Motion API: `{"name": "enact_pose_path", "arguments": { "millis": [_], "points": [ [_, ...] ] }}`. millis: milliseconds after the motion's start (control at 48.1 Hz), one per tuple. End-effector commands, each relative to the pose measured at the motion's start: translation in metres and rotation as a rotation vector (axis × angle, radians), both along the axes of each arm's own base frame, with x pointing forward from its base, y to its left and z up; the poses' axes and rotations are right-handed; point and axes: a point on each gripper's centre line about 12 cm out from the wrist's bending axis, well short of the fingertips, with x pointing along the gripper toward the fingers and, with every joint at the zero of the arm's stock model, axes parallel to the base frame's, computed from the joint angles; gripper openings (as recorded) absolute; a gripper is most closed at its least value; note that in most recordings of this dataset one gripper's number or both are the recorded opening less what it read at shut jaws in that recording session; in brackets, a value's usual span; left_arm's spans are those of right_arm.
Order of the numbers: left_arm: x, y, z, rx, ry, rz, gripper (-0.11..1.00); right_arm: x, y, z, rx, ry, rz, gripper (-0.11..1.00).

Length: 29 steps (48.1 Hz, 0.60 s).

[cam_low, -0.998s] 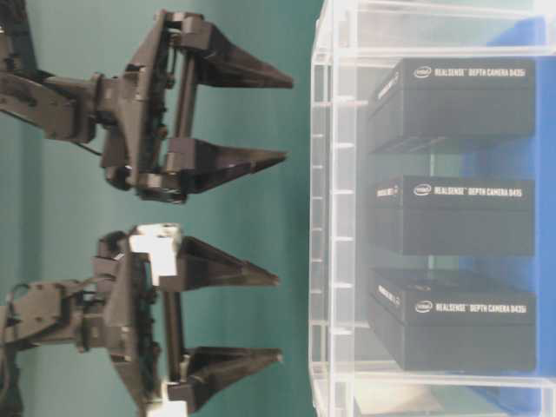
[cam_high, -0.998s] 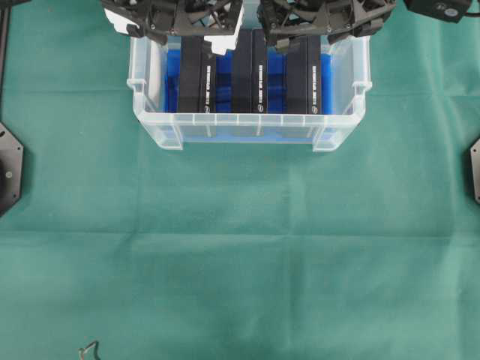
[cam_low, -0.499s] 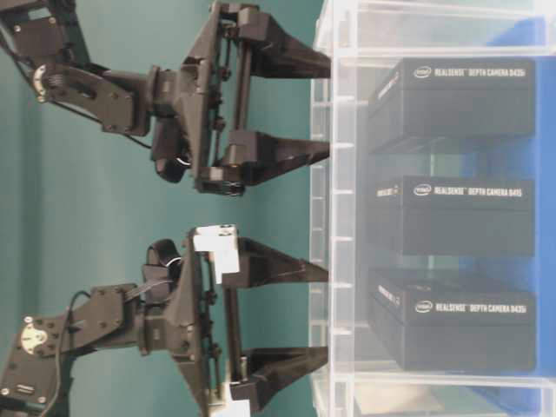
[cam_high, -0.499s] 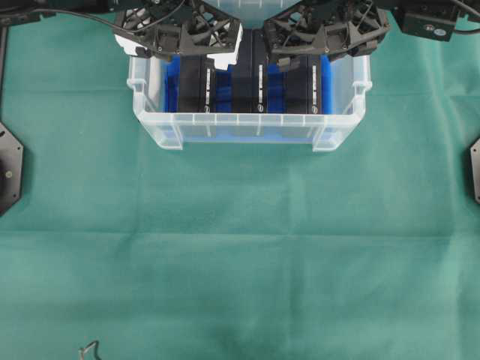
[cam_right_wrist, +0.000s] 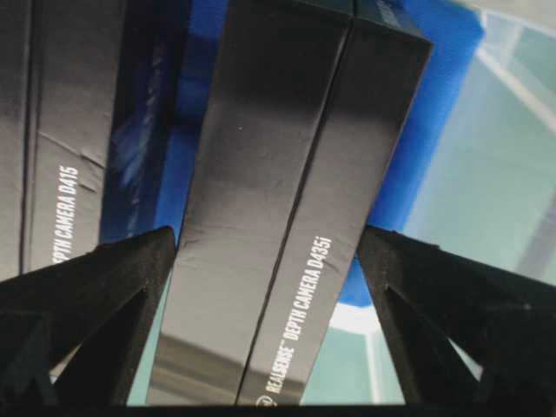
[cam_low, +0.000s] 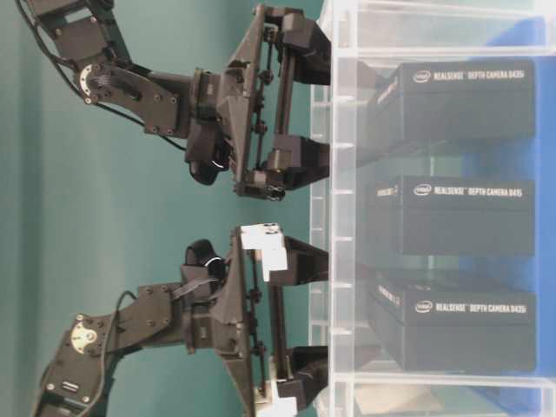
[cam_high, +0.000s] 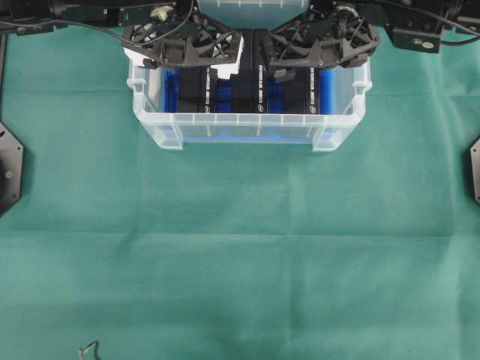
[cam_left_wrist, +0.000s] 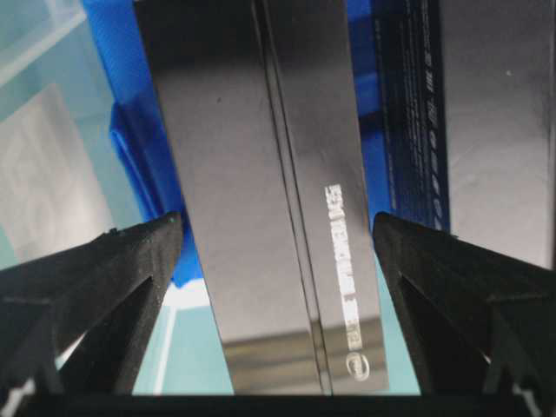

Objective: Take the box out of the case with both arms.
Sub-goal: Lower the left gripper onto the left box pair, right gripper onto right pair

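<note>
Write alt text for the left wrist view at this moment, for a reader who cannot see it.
The open left gripper straddles an upright black box, one black finger on each side of it and neither clearly touching. The box stands on the blue liner inside the clear case, with a second black box beside it at the right edge.

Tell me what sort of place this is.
Probably a robotics lab test bench: a flat green cloth-covered table, two black skeletal robot grippers over a clear plastic storage bin, and three black depth-camera boxes inside.
</note>
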Motion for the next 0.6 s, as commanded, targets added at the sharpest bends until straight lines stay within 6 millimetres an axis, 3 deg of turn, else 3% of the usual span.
{"name": "enact_pose_path", "arguments": {
  "millis": [0, 229, 582],
  "points": [
    [0.0, 0.003, 0.005, 0.013, -0.033, 0.006, 0.87, -0.001, -0.002, 0.002, -0.004, -0.005, -0.003, 0.97],
    [-0.007, 0.002, -0.01, -0.002, -0.003, 0.033, 0.87, -0.003, -0.003, -0.005, 0.005, 0.018, -0.007, 0.97],
    [-0.011, 0.0, -0.013, -0.009, 0.018, 0.03, 0.87, -0.003, -0.003, -0.01, 0.017, 0.035, -0.015, 0.97]
  ]
}}
